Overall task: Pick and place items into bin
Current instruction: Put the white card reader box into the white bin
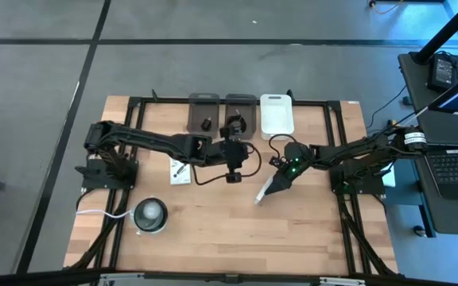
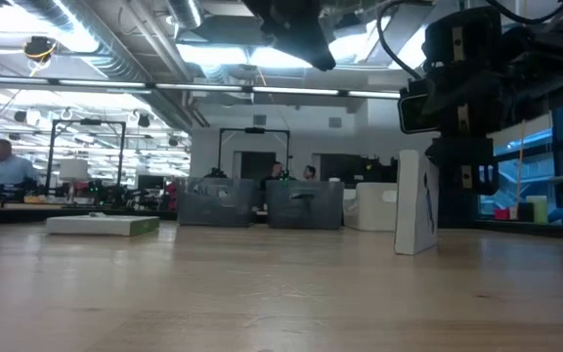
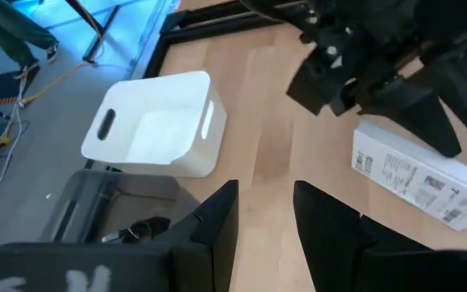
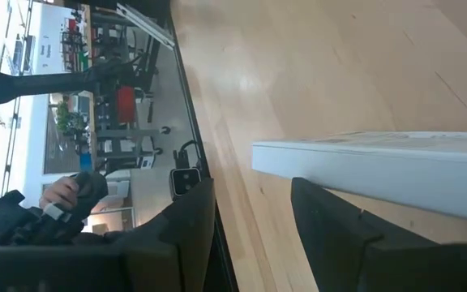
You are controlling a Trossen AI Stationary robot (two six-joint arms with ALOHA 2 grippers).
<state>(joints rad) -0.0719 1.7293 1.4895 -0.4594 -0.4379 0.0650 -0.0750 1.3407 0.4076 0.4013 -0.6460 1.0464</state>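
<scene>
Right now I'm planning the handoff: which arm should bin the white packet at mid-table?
Right. Its end effector is already at that packet, which stands on edge; the left end effector hangs empty beside it.

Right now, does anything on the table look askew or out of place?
Yes: the flat white rectangular packet stands on edge under the right hand instead of lying flat like the other white packet near the left arm.
</scene>
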